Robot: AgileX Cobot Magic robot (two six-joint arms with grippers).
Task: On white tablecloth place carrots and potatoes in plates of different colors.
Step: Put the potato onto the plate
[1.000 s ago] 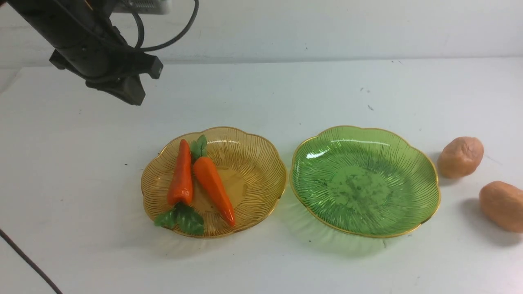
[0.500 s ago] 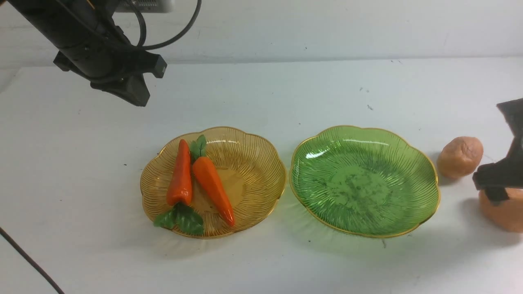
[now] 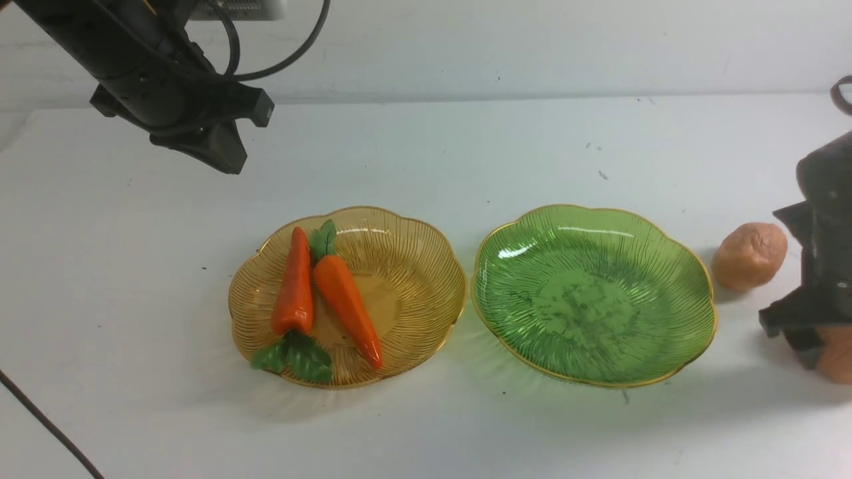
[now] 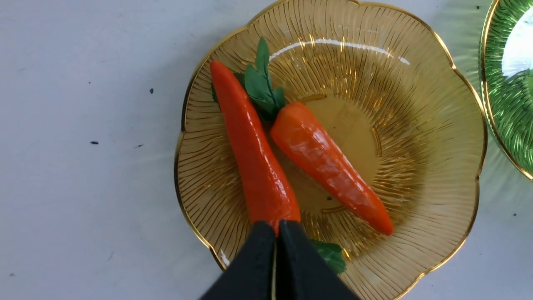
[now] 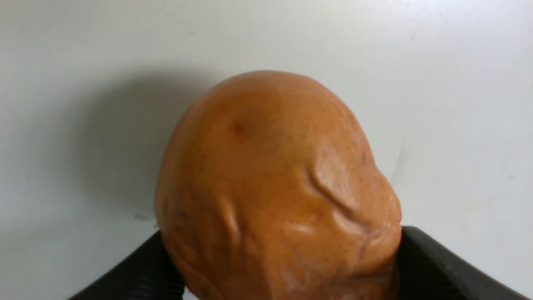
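Reading the table left to right: our left gripper [image 4: 275, 233] hangs in the air well to the left of the green plate [image 3: 592, 299], jaws pressed together with nothing in them. Just left of the green plate sits the amber plate [image 3: 426, 253], rims close together. Both carrots [image 3: 295, 283] already lie in it side by side, leafy ends pointing opposite ways, so we reckon that half is done. The green plate itself has nothing in it. Off its right rim, on the white tablecloth [image 3: 426, 153], the first potato [image 3: 750, 255] sits near the rim and a bit farther back. The second potato [image 5: 275, 166] is farther right of the green plate and closer to us. That's where our right gripper [image 5: 287, 275] is, jaws spread wide, one either side of it. We honestly can't tell whether they're squeezing or just straddling, and the potato looks to be resting on the cloth.

So the step in hand is grabbing that one. The skin is lumpy, so we'd close across the fattest part and squeeze evenly. Then we'd lift well clear of the gold rim, swing left without clipping the first potato, and set it off-centre in the green plate so the other fits too
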